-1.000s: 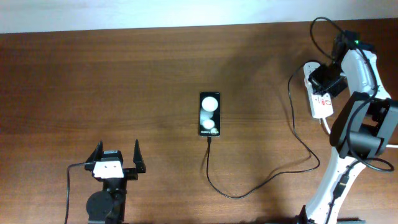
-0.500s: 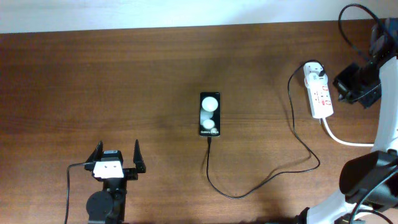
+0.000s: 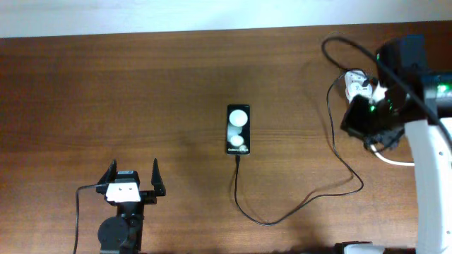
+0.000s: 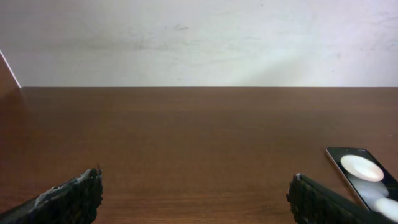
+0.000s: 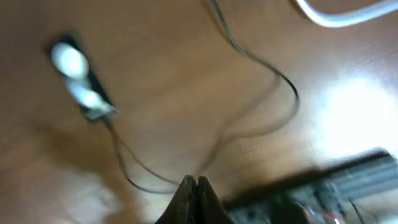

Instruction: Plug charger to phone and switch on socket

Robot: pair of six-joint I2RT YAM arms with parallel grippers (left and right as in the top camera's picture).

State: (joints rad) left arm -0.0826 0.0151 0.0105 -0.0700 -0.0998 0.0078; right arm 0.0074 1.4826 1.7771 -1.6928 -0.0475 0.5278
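Dark wooden bench (image 3: 106, 77) fills the overhead view. The phone (image 3: 239, 129) lies flat at its middle, and the charger (image 3: 272, 221) appears seated in its lower edge, looping right to the socket (image 3: 351, 90), which sits mostly hidden under the right arm, so I cannot tell the switch. The left hand (image 3: 134, 166) rests near the front edge, out of the way.

Its wrist view shows fingers spread wide, holding nothing, the phone at the right.

The right wrist view is blurred. The right hand (image 5: 194, 190) has its fingers pressed together, empty, probably to poke a switch.
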